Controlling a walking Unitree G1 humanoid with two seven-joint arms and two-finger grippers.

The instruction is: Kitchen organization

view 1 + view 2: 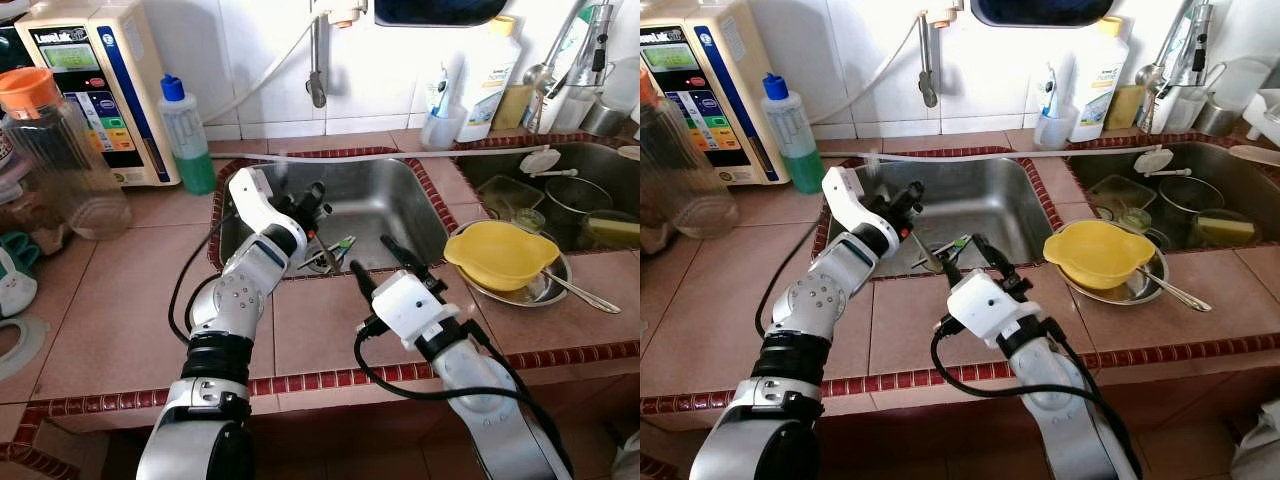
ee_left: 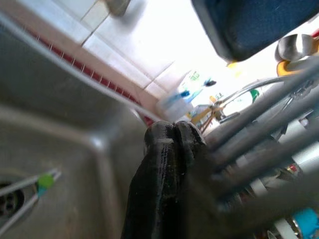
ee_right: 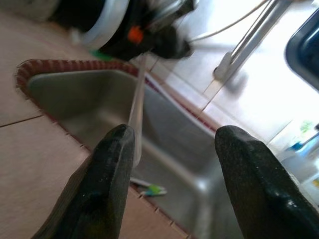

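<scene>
Two steel basins are set in the tiled counter (image 1: 150, 290); the left sink (image 1: 380, 205) serves as landmark. Left gripper (image 1: 318, 196): poised above the sink's near-left part, its two black fingers pressed together, with several thin metal rods beside them in the wrist view; whether it grips them cannot be told. Right gripper (image 1: 378, 255): over the sink's front rim, its two fingers spread wide apart and holding nothing. Two thin utensils with green marks (image 1: 335, 246) lie crossed on the sink floor close to the front rim, between the two grippers. One yellow bowl (image 1: 500, 252) sits in a metal dish (image 1: 525, 290) on the counter to the sink's right, with one spoon (image 1: 585, 292) resting at the dish's edge. One green-liquid bottle (image 1: 185, 135) with a blue cap stands at the sink's rear-left corner; beside it one water-filter unit (image 1: 95, 90), then one clear jar (image 1: 55, 155) with an orange lid. One white hose (image 1: 380, 155) lies along the sink's rear rim.
</scene>
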